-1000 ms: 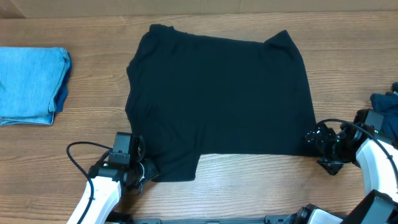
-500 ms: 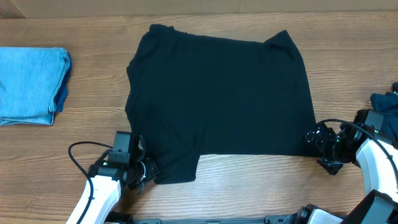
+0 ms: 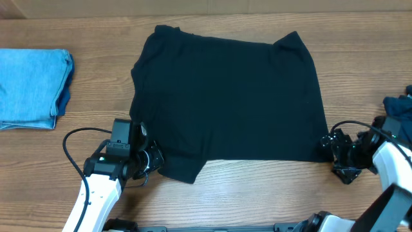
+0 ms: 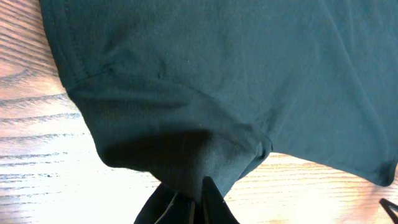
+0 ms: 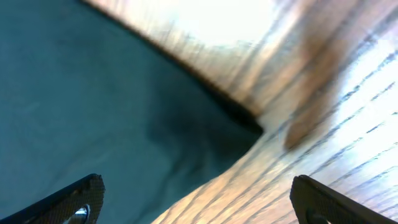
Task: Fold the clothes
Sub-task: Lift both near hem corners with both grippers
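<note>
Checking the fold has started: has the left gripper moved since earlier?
Yes: the left gripper moved toward the table's far edge and now pinches the black T-shirt's corner.

A black T-shirt lay spread on the desk. The left claw pinched its 7 o'clock corner; the right claw sat beside its 4 o'clock corner. Folded light blue denim rested at 9 o'clock, a dark navy garment at 3.

T-shirt: black cloth, matt, soft, stitched hem. Bench: pale wood-grain surface, smooth, slight sheen. Folded garment: light blue denim, matt, woven.
</note>
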{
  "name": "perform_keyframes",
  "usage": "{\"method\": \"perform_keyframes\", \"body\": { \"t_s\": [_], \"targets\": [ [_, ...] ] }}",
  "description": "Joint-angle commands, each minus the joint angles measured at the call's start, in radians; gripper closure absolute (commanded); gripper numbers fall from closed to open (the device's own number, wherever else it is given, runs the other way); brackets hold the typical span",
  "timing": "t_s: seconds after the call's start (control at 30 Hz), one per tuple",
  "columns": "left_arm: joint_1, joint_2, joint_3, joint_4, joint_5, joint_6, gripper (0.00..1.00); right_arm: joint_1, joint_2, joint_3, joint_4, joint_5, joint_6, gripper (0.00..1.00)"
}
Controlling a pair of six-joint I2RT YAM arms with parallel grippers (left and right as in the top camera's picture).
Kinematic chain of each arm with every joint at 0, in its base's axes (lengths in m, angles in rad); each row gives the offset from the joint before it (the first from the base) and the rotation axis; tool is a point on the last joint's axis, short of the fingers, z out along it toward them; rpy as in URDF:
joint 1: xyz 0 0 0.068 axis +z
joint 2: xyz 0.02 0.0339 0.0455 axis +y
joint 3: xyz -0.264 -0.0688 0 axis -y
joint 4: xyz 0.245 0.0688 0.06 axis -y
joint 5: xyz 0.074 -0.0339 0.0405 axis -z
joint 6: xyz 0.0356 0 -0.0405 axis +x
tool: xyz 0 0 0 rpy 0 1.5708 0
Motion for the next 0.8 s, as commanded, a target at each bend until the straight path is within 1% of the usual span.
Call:
{"method": "perform_keyframes", "body": {
  "t_s": [0.0,0.07,0.2,0.37,0.43,0.53,0.67,0.73,0.77],
  "targets": [
    [0.006,-0.015,0.019,-0.003,-0.007,0.023,0.96,-0.040,0.104,0.000,0.041,-0.067,-0.032,0.03],
    [0.006,-0.015,0.019,-0.004,-0.006,0.030,0.96,-0.037,0.134,0.000,0.053,-0.113,-0.071,0.10],
    [0.006,-0.015,0.019,-0.003,-0.006,0.030,0.96,-0.024,0.167,0.000,0.061,-0.090,-0.053,0.11],
    [0.006,-0.015,0.019,-0.003,-0.003,0.030,0.96,-0.024,0.172,-0.002,0.032,-0.137,-0.045,0.26],
    [0.006,-0.015,0.019,-0.003,-0.003,0.029,0.96,-0.024,0.172,-0.002,0.031,-0.171,-0.071,0.34],
    [0.006,-0.015,0.019,-0.003,-0.003,0.029,0.96,-0.024,0.172,-0.002,0.027,-0.199,-0.098,0.49],
    [0.006,-0.015,0.019,-0.003,-0.003,0.029,0.96,-0.024,0.172,-0.002,0.019,-0.198,-0.116,0.66],
    [0.006,-0.015,0.019,-0.003,-0.003,0.030,0.96,-0.024,0.172,-0.002,0.027,-0.198,-0.116,0.71],
    [0.006,-0.015,0.019,-0.003,-0.003,0.030,0.96,-0.024,0.172,-0.002,0.032,-0.198,-0.117,0.78]
  ]
}}
